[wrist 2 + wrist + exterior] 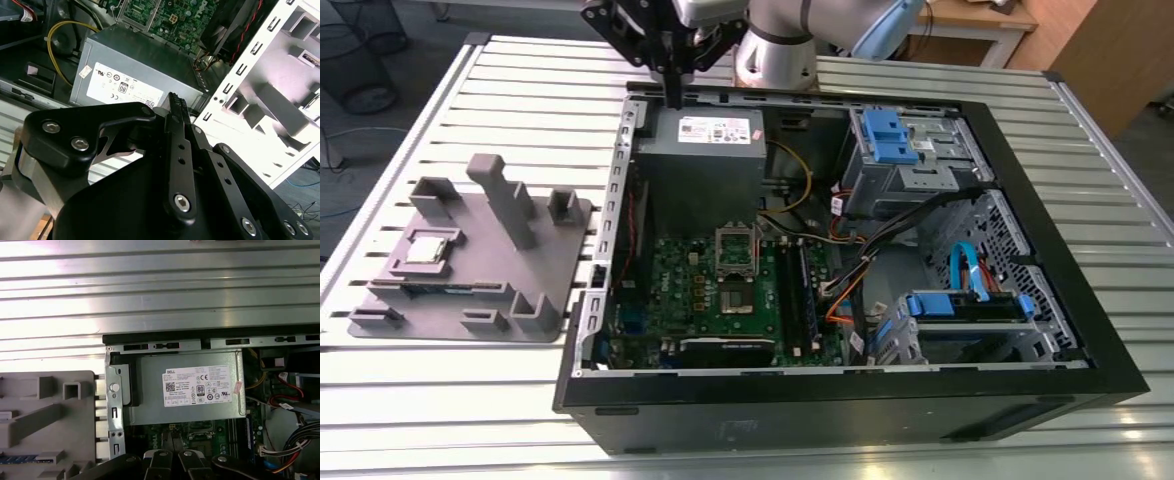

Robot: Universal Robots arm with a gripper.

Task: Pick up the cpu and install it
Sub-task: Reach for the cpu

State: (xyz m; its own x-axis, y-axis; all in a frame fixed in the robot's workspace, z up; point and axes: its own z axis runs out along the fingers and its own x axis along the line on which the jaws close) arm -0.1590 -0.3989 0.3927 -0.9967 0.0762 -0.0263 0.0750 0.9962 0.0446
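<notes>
The cpu (430, 250) is a small silver-grey square lying flat on the grey fixture plate (480, 290), on the table at the exterior view's left of the computer case. My gripper (675, 98) hangs over the far edge of the open case (854, 400), just above the grey power supply (707, 135), well away from the cpu. Its black fingers (175, 102) are pressed together with nothing between them. The green motherboard (720, 290) lies inside the case with its socket (728, 298) uncovered and a metal frame (736, 245) standing beside it.
Blue drive cages (894, 135) and bundles of cables (907, 225) fill the case on the exterior view's right. Upright grey posts (500, 195) rise from the fixture plate. The slatted metal table (454, 400) surrounds the case. The power supply (187, 387) shows in both wrist views.
</notes>
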